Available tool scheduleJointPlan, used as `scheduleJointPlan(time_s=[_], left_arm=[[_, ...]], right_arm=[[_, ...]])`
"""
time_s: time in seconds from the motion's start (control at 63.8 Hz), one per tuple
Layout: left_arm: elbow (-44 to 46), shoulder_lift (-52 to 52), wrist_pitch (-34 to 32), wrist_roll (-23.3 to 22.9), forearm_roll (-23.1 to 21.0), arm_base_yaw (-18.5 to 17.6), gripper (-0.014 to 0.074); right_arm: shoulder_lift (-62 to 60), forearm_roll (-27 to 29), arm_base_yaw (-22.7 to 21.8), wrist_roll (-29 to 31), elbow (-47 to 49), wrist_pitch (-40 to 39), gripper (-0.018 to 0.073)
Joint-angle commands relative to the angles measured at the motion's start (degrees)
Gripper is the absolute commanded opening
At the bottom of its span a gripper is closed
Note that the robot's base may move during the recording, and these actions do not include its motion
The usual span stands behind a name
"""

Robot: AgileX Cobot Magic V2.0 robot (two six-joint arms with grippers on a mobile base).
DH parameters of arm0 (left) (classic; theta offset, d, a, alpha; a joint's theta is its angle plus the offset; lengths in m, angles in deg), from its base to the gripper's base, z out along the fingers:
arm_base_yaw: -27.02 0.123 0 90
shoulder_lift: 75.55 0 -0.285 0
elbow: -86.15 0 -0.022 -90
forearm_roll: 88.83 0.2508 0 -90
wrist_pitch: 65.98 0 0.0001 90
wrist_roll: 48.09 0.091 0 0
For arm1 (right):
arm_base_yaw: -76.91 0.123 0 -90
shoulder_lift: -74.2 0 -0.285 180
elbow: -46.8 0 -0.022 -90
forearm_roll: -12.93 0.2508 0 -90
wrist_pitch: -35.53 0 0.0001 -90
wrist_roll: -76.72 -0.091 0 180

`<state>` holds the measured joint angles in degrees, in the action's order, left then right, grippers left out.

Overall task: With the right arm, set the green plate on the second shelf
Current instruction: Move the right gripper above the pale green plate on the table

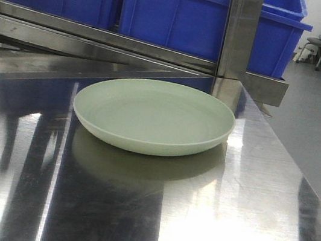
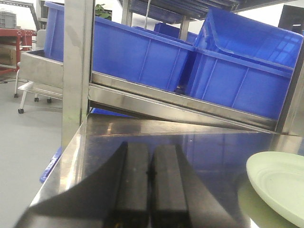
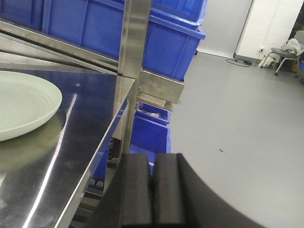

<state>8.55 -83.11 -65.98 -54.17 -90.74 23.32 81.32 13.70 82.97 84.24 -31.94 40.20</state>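
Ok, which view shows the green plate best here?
The exterior front-facing view: the whole green plate sits centred on the steel surface, its rim complete and unobstructed. The left wrist view cuts the green plate off at the lower right corner; the right wrist view shows only part of it at the left edge.

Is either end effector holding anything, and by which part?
Nothing held. The left end effector and right end effector are shut empty; the green plate lies untouched on the table.
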Motion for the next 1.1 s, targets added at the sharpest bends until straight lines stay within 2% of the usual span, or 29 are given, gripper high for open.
scheduleJointPlan(time_s=[0.0, 0.893, 1.003, 1.081], left_arm=[[-2.3, 1.1, -4.6, -0.2, -0.1, 0.2, 0.013], [-2.3, 1.1, -4.6, -0.2, -0.1, 0.2, 0.013], [-2.3, 1.1, -4.6, -0.2, -0.1, 0.2, 0.013], [-2.3, 1.1, -4.6, -0.2, -0.1, 0.2, 0.013]], right_arm=[[-1.0, -0.1, -0.1, 0.7, 1.0, -4.7, 0.0057], [-1.0, -0.8, -0.1, 0.8, 1.0, -5.4, 0.0057], [-1.0, 0.2, -0.2, 0.2, 1.0, -13.9, 0.0057], [-1.0, 3.1, -0.1, -4.5, 1.1, -21.5, 0.0057]])
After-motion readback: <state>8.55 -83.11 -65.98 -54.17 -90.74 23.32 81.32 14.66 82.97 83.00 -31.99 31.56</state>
